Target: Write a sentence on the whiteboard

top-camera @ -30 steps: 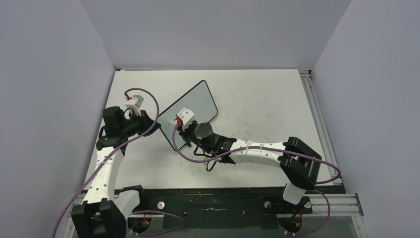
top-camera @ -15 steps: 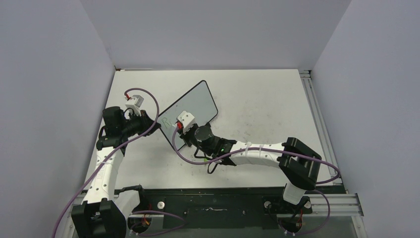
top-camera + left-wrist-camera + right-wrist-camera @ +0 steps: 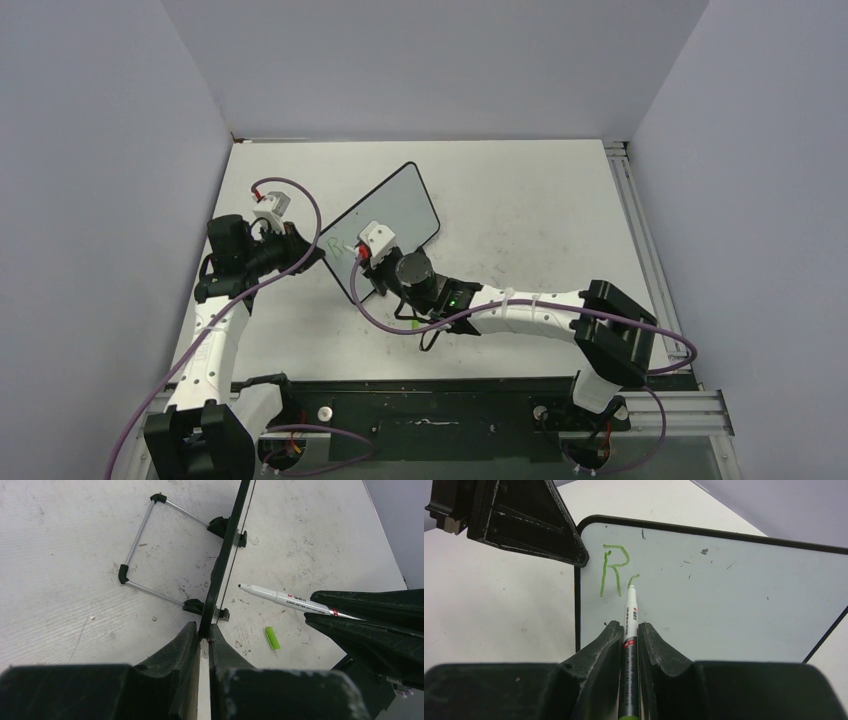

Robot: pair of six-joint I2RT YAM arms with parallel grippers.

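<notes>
Tip of marker moves just right of the "R", starting letter two; sentence barely begun; right gripper clamps marker, left gripper pinches whiteboard edge.

1 whiteboard, 1 marker, 1 green cap, 1 wire stand, 2 grippers: L gripper, R gripper.

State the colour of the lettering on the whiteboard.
Green; the lettering on the whiteboard shows best in the right wrist view.
</notes>
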